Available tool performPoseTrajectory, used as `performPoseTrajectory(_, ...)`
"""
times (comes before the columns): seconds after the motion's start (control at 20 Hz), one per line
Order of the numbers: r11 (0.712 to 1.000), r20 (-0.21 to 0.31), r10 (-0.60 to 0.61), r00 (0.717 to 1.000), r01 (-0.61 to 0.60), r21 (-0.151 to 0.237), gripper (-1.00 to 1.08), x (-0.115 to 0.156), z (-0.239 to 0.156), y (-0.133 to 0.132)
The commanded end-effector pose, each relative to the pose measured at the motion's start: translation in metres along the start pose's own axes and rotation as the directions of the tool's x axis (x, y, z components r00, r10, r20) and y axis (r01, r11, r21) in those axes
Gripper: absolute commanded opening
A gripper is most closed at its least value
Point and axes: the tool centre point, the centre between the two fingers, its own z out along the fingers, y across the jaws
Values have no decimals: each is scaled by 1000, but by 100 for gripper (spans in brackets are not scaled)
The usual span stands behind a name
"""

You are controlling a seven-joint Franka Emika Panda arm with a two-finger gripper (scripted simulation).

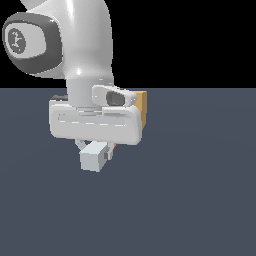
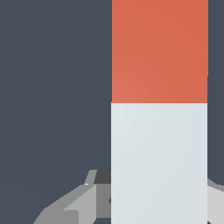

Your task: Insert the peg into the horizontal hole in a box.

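Observation:
My gripper (image 1: pixel 95 150) is shut on the peg (image 1: pixel 93 157) and holds it above the dark floor. In the exterior view the peg's grey-white end faces the camera, and a sliver of its orange-red end (image 1: pixel 115 147) shows behind the fingers. In the wrist view the peg (image 2: pixel 159 144) runs away from my gripper (image 2: pixel 159 205), white near the fingers (image 2: pixel 78 201) and orange-red (image 2: pixel 159 48) farther out. The tan box (image 1: pixel 143 107) stands behind the gripper body, mostly covered by it. The hole is hidden.
The dark grey-blue floor (image 1: pixel 200 190) spreads all around. The white arm (image 1: pixel 75 40) rises above the gripper at the exterior view's left.

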Motion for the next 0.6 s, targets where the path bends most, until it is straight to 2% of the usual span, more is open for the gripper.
performPoseTrajectory(0.0,1000,0,10,1000,-10,-3,-100,28,-7,-5)
performPoseTrajectory(0.25,1000,0,27,1000,-27,-3,-100,77,-18,-14)
performPoseTrajectory(0.55,999,0,41,999,-41,-3,-100,120,-27,-20)
